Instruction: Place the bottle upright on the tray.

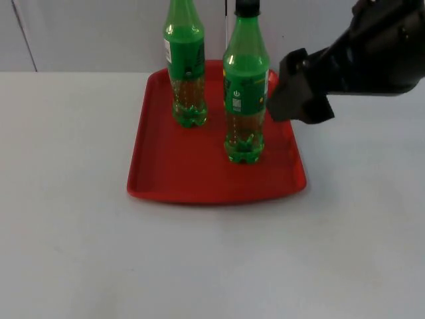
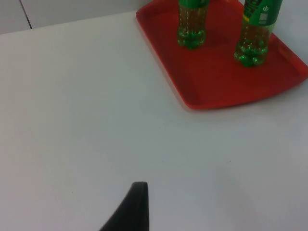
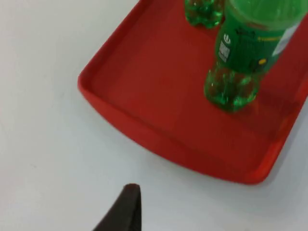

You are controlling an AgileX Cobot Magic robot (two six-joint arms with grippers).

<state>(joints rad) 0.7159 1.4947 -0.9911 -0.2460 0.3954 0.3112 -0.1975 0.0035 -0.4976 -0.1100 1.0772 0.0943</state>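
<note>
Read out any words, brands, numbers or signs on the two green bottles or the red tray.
Nothing is legible as text.
Front green plastic bottle: green label with a white panel and a round white symbol, print too small to read.
Rear green plastic bottle: white label patch, too blurred to read.
Red plastic tray: no markings.

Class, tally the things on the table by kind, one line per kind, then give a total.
Green bottles: 2 (far bottle, near bottle)
Red tray: 1
Total: 3
</note>
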